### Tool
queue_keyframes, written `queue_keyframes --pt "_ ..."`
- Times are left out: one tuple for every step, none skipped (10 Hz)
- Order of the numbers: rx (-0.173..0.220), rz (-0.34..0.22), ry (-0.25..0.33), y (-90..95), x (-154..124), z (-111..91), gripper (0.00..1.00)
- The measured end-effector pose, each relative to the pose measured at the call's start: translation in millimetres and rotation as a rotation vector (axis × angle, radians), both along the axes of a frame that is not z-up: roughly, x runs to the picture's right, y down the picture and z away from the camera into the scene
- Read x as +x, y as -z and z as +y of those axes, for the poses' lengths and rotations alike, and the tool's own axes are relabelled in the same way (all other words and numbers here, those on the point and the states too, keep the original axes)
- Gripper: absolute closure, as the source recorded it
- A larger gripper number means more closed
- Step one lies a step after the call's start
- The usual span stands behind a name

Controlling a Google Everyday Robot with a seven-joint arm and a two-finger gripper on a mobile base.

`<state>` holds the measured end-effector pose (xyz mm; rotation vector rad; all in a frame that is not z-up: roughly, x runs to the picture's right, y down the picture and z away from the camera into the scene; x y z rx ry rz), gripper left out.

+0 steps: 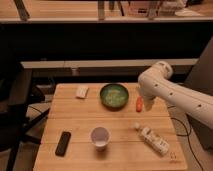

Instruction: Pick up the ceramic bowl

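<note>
Glossy ceramic bowl (114,95) sits on matt wood table (120,147), smooth hand (146,104) beside it.

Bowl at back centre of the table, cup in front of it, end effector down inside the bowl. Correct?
One thing is wrong. The camera view shows the end effector open, off the right side of the bowl, not inside it. The rest stands: the bowl is at back centre of the table, with the cup in front of it.
</note>
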<state>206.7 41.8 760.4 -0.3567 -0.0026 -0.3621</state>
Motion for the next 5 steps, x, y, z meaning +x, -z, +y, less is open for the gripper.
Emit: queue_keyframes --pt "0.0 -0.004 0.002 -2.4 0 2 0.2" --pt "0.001 -0.011 0.013 -6.1 -1 1 0.2" --pt "0.001 -0.017 0.021 -9.8 -2 0 0.2" --pt "0.001 -0.038 0.048 -20.6 -8 -3 0.2" --pt "0.001 -0.05 0.063 -27.7 -10 -4 0.2"
